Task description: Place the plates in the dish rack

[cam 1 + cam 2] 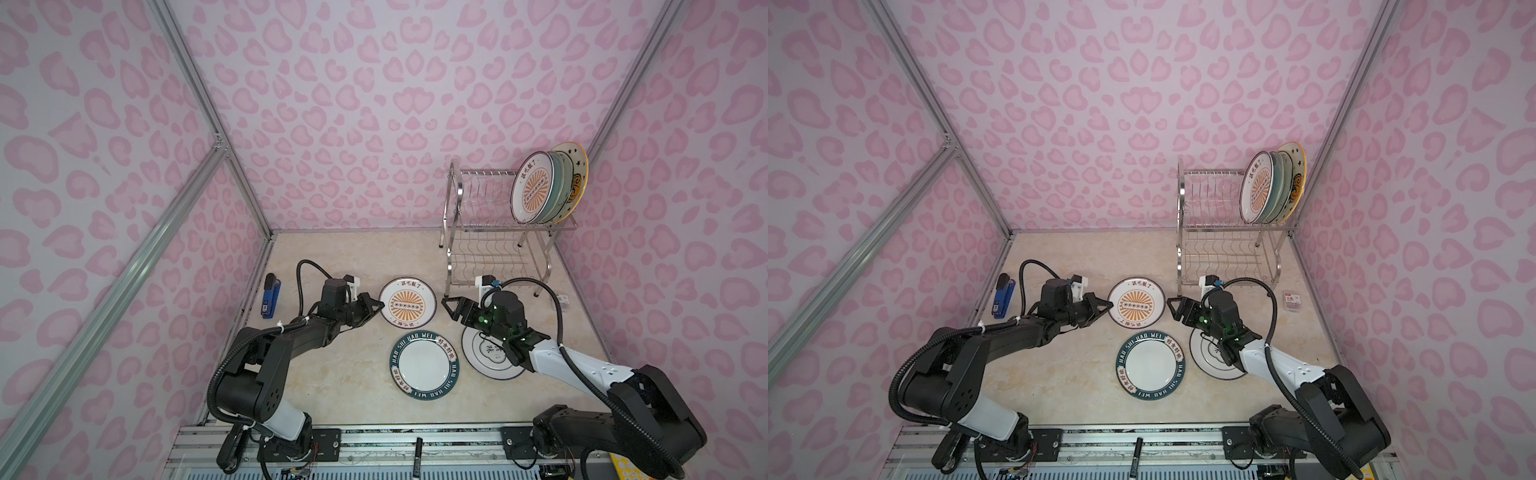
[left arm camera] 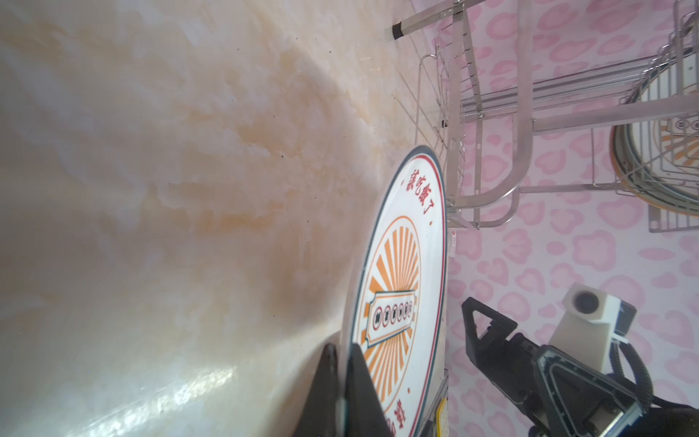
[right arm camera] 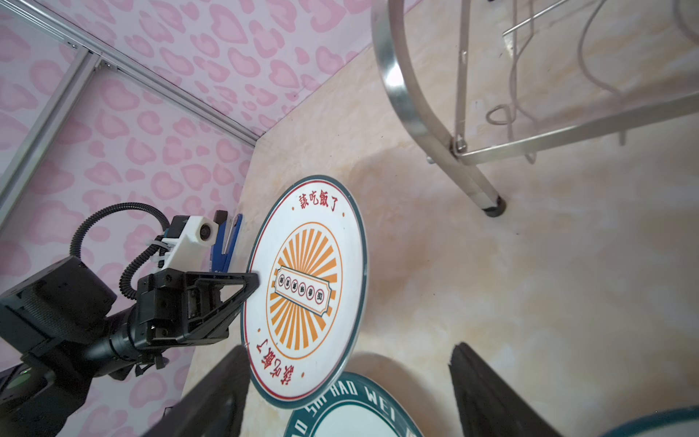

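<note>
Partly loaded dish rack; two plates left on counter.
Rim of sunburst plate clamped in left tool; right tool apart, just opposite.

The round white ceramic plate bears an orange sunburst and red lettering; the round white-centred plate has a dark-teal rim.

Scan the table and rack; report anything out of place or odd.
A blue stapler lies by the left wall and a small packet by the right wall: neither is tableware. In the dish rack, the loaded plates crowd the upper tier's right end, leaning. Nothing looks broken or spilled.
</note>
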### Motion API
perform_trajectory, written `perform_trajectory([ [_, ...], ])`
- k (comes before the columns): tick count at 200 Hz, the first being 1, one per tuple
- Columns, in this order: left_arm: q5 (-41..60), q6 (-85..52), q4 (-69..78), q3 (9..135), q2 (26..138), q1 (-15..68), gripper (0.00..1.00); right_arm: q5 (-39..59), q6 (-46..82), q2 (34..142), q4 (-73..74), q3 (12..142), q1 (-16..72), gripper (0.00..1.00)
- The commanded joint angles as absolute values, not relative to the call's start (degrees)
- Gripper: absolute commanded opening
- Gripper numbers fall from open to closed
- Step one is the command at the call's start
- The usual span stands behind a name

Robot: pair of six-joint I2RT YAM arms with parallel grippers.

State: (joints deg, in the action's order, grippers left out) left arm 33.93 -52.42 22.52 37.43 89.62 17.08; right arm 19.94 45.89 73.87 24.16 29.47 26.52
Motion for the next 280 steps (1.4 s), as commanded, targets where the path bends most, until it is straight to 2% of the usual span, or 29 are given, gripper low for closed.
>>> perform_trajectory([
  [1, 36.21, -53.03, 29.12, 36.83, 88.10, 16.97, 0.03, 20.17, 47.99, 76.36, 28.75, 30.58, 28.08, 0.81],
  [29, 36.94, -52.39, 29.52, 36.26, 87.03, 16.98, 0.03, 19.99, 49.24, 79.10, 30.44, 31.50, 29.34, 0.79],
  [107, 37.80, -50.10, 28.07, 35.28, 83.19, 16.98, 0.03, 21.91, 51.31, 84.22, 34.94, 34.08, 31.35, 0.62],
  [143, 37.31, -48.63, 25.18, 35.59, 81.92, 16.97, 0.03, 23.27, 52.55, 86.65, 38.20, 34.93, 32.07, 0.44],
  [190, 36.83, -47.69, 23.51, 35.69, 81.39, 16.97, 0.03, 23.80, 52.55, 87.89, 38.50, 36.31, 33.16, 0.30],
  [280, 36.32, -45.87, 20.22, 36.99, 80.77, 16.96, 0.03, 23.80, 52.73, 88.14, 38.50, 36.72, 33.33, 0.16],
])
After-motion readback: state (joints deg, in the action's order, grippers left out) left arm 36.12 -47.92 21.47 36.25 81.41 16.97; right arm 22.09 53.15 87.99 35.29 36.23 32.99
